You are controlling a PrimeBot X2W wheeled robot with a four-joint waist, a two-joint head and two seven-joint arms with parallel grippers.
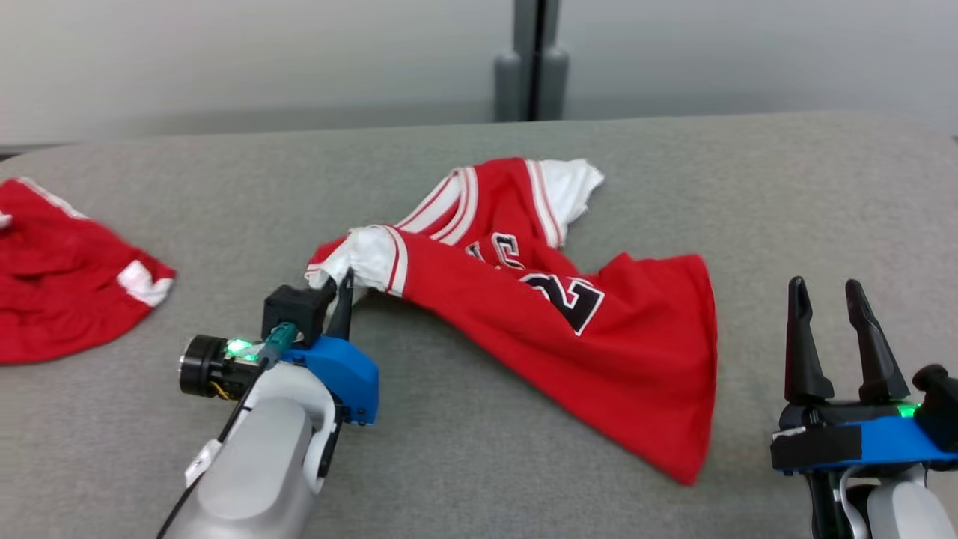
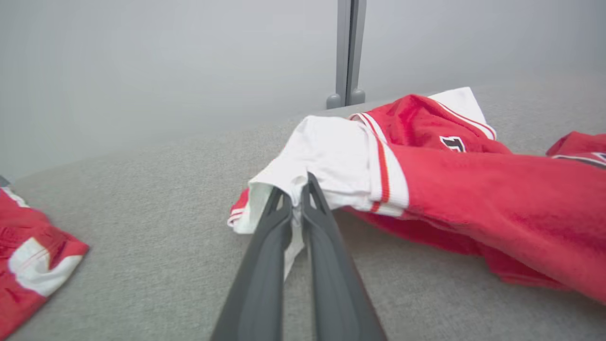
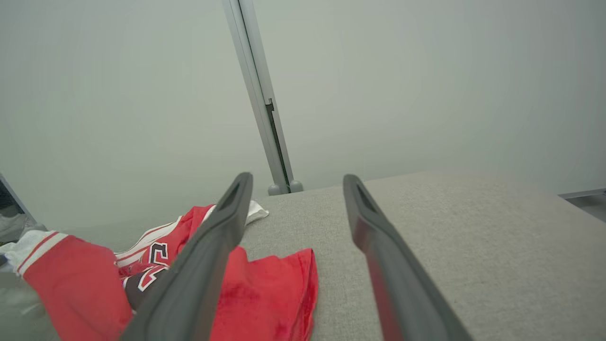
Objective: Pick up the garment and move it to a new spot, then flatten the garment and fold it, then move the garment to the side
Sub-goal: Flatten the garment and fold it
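Looking at the garment [image 1: 539,299] here: red jersey with white trim, dumped crumpled around the middle of the grey padded surface [image 1: 479,464], number side up and part-twisted. Pinched at its white shoulder edge [image 1: 367,254] by the left gripper [image 1: 338,283], with fingers squeezed together on a thin fold of cloth and nothing more.

Biggest worry, just guessing: losing it on the lift. Caught only a skinny bit of trim, right near the fingertips, so could easily slide out under the weight of all that trailing fabric. Could also drag along the top instead of clearing it, bunching up worse and making the flattening step a pain. Might twist further too, hanging from one corner. Could even sweep into the second red garment [image 1: 67,277] over at the left edge on a leftward move, though well apart from it for now.

Orientation-wise: long axis running diagonally in the head view, from the pinched shoulder at the left down to the hem corner at the near right. Neck and shoulders toward the left and far side, hem facing the right gripper [image 1: 826,284].

Speaking of that one: parked off to the right with fingers spread wide, holding nothing, clear of the cloth. Would probably help by grabbing the other shoulder. Beyond all that, just a grey post [image 1: 530,60] behind the far edge.
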